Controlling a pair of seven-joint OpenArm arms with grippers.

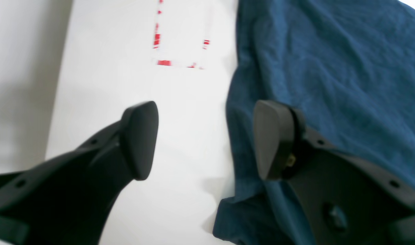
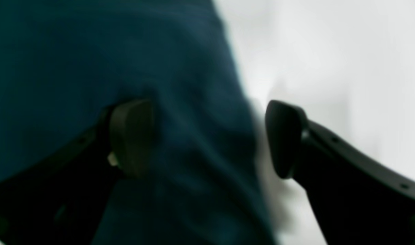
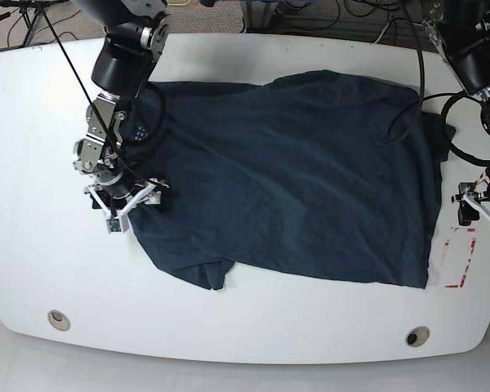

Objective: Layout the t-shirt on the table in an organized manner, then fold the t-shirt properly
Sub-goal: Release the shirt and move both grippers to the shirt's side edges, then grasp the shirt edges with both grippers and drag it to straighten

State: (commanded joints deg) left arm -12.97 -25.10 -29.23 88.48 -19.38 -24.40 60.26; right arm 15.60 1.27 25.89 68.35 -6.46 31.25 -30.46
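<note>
Base view: wrinkled navy t-shirt [image 3: 294, 180] sprawls across glossy table [image 3: 253, 327].

White table [image 3: 253, 335] bears the spread t-shirt [image 3: 294, 180] and tape rectangle [image 3: 460, 257].

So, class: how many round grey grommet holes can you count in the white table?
2. One grommet hole sits near the table's front-left corner in the base view, the other near the front-right corner. The t-shirt could hide others.
</note>
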